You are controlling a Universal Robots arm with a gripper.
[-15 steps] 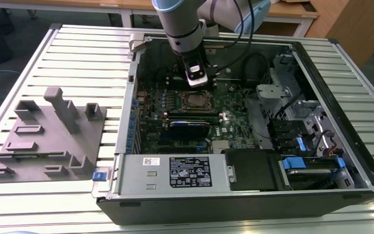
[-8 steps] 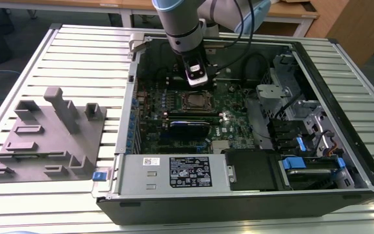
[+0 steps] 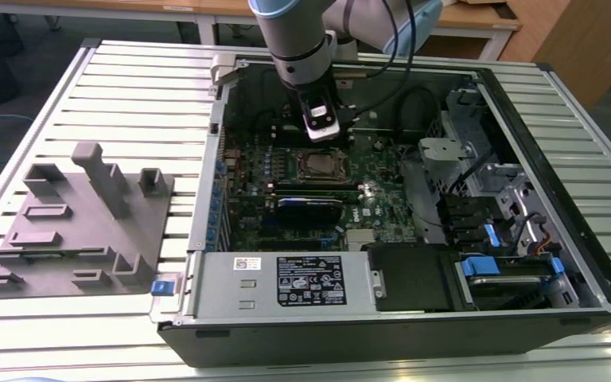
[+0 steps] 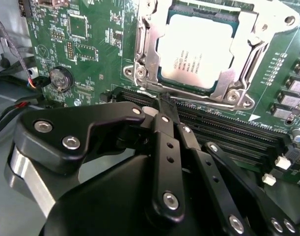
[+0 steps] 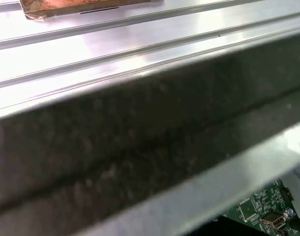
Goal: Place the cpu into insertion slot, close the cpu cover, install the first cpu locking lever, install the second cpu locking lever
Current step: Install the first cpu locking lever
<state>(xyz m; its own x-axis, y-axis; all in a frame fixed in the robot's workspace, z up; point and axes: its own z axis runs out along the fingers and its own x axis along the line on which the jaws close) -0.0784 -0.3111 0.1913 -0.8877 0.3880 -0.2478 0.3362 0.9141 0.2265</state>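
Up at the top right of the second wrist view, the cpu sits flat in the insertion slot, its silvery top showing through the cut-out of the cpu cover, which lies down around it. Below it in that frame the black gripper points toward the socket, its fingers drawn together with nothing between them, the tips reaching the socket's near edge beside the long black memory slots and just short of the chip. On the left of the frame a round coin battery stands on the green motherboard. Seen from the exterior view, the arm comes down from the top centre into the open computer case, with the gripper just above the cpu in the picture; a grey fixture tray lies on the slatted table at the left
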